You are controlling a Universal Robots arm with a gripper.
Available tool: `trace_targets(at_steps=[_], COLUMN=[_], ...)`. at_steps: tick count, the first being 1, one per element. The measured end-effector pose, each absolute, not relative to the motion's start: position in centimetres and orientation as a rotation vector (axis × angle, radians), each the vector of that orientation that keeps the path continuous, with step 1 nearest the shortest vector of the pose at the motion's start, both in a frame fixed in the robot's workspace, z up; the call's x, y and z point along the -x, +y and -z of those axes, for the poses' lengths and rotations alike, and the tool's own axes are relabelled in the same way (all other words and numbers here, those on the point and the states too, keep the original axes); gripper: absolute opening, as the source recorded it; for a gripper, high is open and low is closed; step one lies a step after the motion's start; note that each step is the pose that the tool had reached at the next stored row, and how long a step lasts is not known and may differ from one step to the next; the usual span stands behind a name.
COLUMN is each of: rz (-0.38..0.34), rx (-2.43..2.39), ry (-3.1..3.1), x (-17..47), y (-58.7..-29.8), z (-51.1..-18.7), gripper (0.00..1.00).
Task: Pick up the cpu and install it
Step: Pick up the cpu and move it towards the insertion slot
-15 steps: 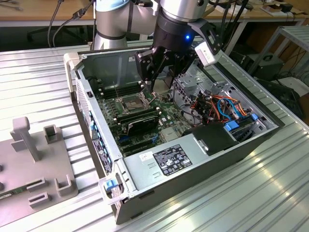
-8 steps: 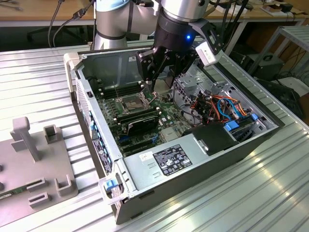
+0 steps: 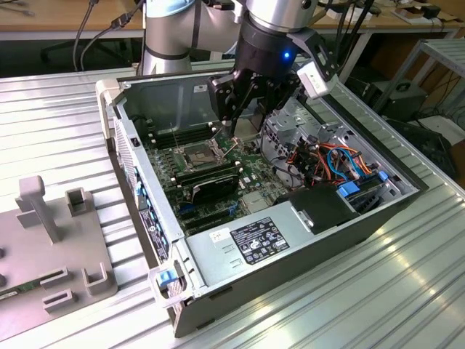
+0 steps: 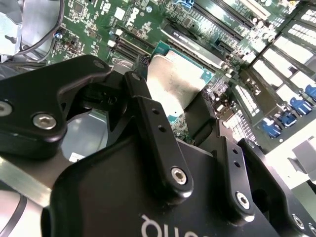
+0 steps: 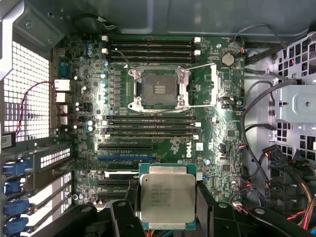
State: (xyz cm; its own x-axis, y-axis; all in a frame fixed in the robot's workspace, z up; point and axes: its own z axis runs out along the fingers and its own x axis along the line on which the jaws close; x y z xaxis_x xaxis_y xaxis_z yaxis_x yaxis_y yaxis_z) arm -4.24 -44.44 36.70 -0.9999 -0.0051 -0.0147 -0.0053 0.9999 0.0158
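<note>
My gripper [image 3: 237, 133] hangs inside the open computer case, above the motherboard [image 5: 217, 123]. It is shut on the cpu [image 5: 167, 198], a flat square chip with a dull silver-grey metal top, gripped by two opposite edges between the black fingers [image 5: 204, 202]. In the second wrist view the cpu [image 4: 174, 81] shows between the fingertips, held clear of the board. The dark square socket [image 5: 158, 89] lies open with its metal frame and wire levers swung aside. In the exterior view the socket [image 3: 197, 154] sits to the left of the gripper and a little nearer the camera.
Memory slots [image 5: 150, 47] flank the socket on two sides. A bundle of coloured cables [image 3: 330, 156] and a drive cage fill the case's right part. A power supply [image 3: 254, 240] sits along the near wall. A grey fixture block [image 3: 51, 240] stands on the ribbed table at the left.
</note>
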Motion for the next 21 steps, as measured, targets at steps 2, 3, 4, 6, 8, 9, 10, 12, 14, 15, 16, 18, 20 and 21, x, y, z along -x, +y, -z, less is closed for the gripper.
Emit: trace_targets(at_steps=[2, 3, 4, 6, 8, 9, 10, 12, 14, 15, 16, 18, 20, 21], rz=[-0.025, -0.025, -0.025, -0.025, -0.025, -0.025, -0.025, -0.025, -0.025, -0.025, -0.025, -0.025, -0.025, -0.025], rx=[0.008, 0.008, 0.008, 0.008, 0.008, 0.008, 0.008, 0.008, 0.008, 0.008, 0.008, 0.008, 0.008, 0.008], ry=[3.127, 3.127, 3.127, 3.127, 3.127, 3.127, 3.127, 3.127, 3.127, 3.127, 3.127, 3.127, 3.127, 3.127], x=[4.2, 4.2, 4.2, 4.2, 4.2, 4.2, 4.2, 4.2, 4.2, 4.2, 4.2, 4.2, 4.2, 4.2], y=[-44.0, -43.8, -43.6, -43.2, -42.7, -42.4, -42.1, -41.8, -41.4, -41.2, -41.1, -41.0, -40.9, -40.9], z=[-36.6, -36.6, -36.6, -36.5, -36.5, -36.5, -36.4, -36.4, -36.3, -36.3, -36.3, -36.3, -36.3, -36.3], gripper=[0.55, 0.55, 0.55, 0.55, 0.55, 0.55, 0.55, 0.55, 0.55, 0.55, 0.55, 0.55, 0.55, 0.55])
